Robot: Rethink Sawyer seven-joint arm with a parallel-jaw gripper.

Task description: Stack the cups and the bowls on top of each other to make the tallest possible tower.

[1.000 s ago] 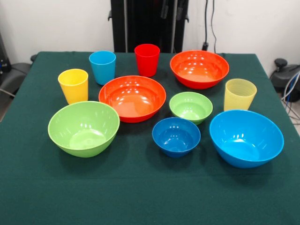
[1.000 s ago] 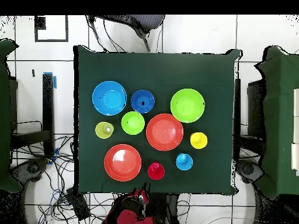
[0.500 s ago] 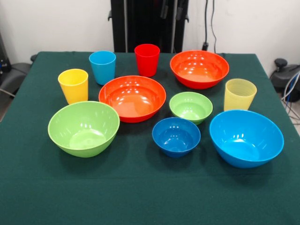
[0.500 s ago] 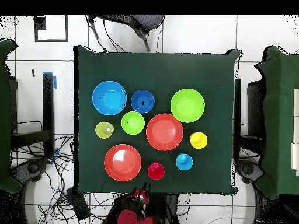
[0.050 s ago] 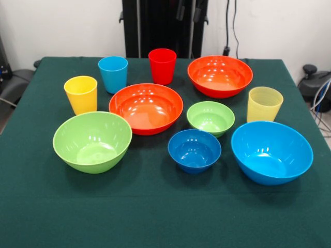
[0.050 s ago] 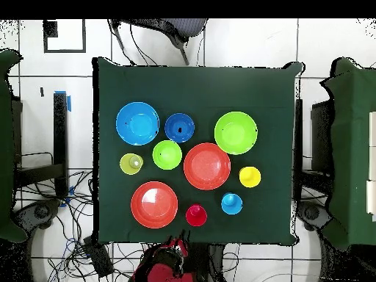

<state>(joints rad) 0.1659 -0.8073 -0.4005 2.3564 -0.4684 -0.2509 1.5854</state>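
Nothing has moved: glossy bowls (image 5: pixel 146 107) and cups (image 5: pixel 162 65) stand separate, unstacked.

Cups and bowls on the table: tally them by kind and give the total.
Cups: 4: yellow, light blue, red, ribbed pale yellow.
Bowls: 6: two orange-red, big green, big blue, small green, small dark blue.
Total: 10.
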